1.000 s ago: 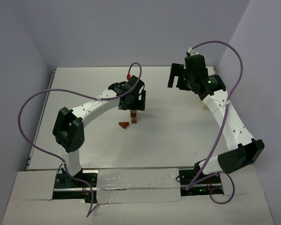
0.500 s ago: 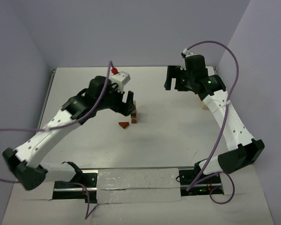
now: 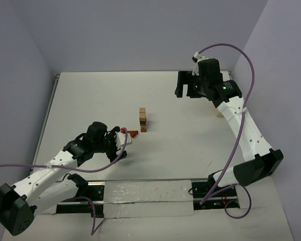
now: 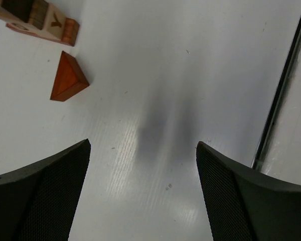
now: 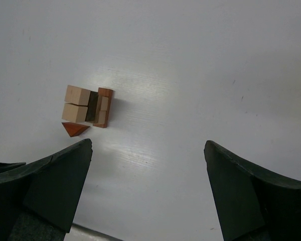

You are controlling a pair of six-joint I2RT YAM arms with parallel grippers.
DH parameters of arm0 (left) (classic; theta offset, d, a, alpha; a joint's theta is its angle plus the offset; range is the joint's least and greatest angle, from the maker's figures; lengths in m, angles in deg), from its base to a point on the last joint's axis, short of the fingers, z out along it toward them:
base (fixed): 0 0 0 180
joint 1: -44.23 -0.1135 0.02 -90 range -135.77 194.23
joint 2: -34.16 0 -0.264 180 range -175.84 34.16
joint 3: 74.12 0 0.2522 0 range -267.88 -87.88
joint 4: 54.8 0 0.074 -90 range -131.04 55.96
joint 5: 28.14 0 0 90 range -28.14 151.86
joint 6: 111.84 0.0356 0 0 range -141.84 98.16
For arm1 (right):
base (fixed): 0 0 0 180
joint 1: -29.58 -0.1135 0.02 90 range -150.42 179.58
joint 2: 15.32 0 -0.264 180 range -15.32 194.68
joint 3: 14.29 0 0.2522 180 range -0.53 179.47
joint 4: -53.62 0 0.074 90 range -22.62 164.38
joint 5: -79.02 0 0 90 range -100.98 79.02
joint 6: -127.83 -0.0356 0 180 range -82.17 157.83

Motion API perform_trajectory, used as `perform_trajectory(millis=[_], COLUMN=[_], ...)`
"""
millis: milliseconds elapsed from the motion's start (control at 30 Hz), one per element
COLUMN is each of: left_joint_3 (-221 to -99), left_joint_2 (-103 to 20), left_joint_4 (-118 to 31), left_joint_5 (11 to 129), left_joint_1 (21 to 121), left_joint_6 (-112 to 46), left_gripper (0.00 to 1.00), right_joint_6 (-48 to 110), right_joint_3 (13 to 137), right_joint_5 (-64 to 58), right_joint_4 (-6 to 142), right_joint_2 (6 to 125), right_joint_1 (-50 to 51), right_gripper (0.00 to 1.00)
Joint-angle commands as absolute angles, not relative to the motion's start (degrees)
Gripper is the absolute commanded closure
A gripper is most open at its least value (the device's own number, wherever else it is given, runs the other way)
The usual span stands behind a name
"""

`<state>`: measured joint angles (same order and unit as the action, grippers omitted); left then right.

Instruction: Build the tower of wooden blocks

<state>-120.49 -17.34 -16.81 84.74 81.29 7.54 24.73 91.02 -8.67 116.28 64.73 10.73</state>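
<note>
Left arm has pulled back from the wood block tower (image 3: 143, 119) and dropped low. Its left claw (image 4: 143, 145) is wide open and holds nothing, near the orange wedge (image 4: 67, 78) lying on the table (image 3: 190, 145). The tower stands mid-table, just behind the wedge. The right claw (image 5: 148, 144) hangs high, wide open, empty.

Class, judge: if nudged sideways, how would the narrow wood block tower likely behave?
The wood block tower looks narrow and built from separate stacked pieces, so it would probably topple. The table looks glossy, so its base might skid first.
</note>
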Motion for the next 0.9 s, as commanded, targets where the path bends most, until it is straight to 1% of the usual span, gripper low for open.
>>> perform_trajectory(millis=[0,100,300,500,667,867], left_joint_3=[-120.6,-123.6,-125.8,-128.8,-131.9,-139.8], left_joint_2=[-24.3,-32.4,-38.9,-43.6,-48.0,-54.8], left_joint_4=[-31.9,-32.4,-32.8,-31.8,-30.5,-21.8], left_joint_5=[96.4,103.7,109.9,110.8,111.7,113.1], left_joint_1=[75.9,72.0,68.7,67.5,66.7,66.5], left_joint_6=[17.6,22.7,34.3,37.3,39.0,41.9], left_gripper=[0.09,0.1,0.14,0.14,0.21,0.24], right_joint_6=[26.1,26.4,26.7,26.8,26.8,26.8], right_joint_3=[91.2,91.0,91.6,91.3,91.8,92.3], right_joint_5=[-8.6,-8.2,-6.8,-5.8,-5.1,-4.7], right_joint_4=[115.1,115.3,116.1,116.2,116.4,116.7], right_joint_2=[63.0,63.3,64.5,64.4,64.8,65.2], right_joint_1=[11.1,11.0,11.0,11.0,11.1,11.0], right_gripper=[0.0,0.0,0.0,0.0,0.0,0.0])
